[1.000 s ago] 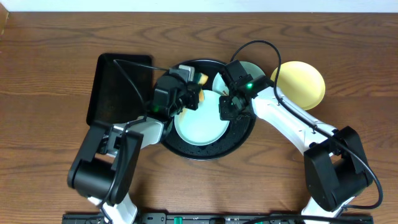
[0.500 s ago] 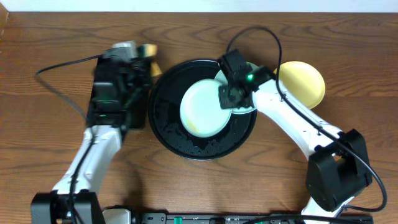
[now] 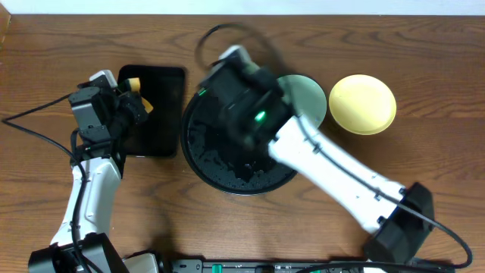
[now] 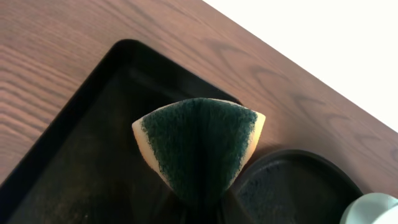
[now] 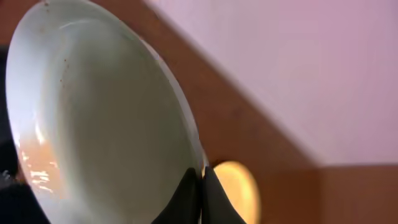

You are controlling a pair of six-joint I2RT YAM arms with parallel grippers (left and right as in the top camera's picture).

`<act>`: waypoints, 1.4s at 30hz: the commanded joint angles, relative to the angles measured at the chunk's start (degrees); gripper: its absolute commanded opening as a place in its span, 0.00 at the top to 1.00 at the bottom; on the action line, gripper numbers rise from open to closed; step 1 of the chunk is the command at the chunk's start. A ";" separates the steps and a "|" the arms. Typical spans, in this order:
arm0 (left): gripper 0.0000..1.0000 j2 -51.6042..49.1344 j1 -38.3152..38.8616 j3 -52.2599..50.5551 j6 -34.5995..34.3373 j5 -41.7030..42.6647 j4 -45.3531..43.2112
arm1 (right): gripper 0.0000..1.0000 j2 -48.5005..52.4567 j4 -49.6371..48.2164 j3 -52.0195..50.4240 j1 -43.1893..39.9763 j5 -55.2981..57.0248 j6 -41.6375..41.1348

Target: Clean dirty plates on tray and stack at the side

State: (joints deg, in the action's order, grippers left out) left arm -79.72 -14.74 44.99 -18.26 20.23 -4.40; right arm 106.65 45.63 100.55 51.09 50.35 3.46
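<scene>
My right gripper (image 5: 202,171) is shut on the rim of a pale mint-green plate (image 5: 106,118) and holds it tilted up on edge, with orange smears low on its face. In the overhead view my raised, blurred right arm (image 3: 254,110) hides that plate and much of the round black tray (image 3: 227,171). A second mint-green plate (image 3: 307,95) lies at the tray's far right rim. The pale yellow plate (image 3: 365,104) lies on the table to the right and shows behind my right fingers (image 5: 236,186). My left gripper (image 3: 135,102) is shut on a yellow-and-green sponge (image 4: 199,143).
The left gripper hangs over a rectangular black tray (image 3: 155,121) left of the round tray, seen close in the left wrist view (image 4: 74,149). The round tray's rim (image 4: 292,180) shows at that view's lower right. A white wall runs along the table's far edge.
My left arm swung left with the sponge, from the round tray to over the rectangular tray. My right arm lifted the mint-green plate off the round tray and tilted it up.
</scene>
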 commanded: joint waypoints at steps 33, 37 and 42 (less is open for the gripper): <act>0.93 -0.22 0.24 0.44 -17.64 50.97 8.50 | 0.99 -0.24 0.68 0.94 0.87 -9.03 -2.97; 0.92 -0.22 2.05 0.44 -17.35 50.97 14.08 | 0.99 -0.24 0.33 0.94 0.98 -9.01 -3.04; 0.93 -0.22 6.67 0.35 -17.38 50.90 14.32 | 0.99 -0.24 0.39 0.94 1.11 -9.03 -3.04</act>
State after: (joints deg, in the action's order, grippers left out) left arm -79.72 -10.22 44.99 -34.94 68.66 10.20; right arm 106.65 46.06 100.55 51.75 41.50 1.87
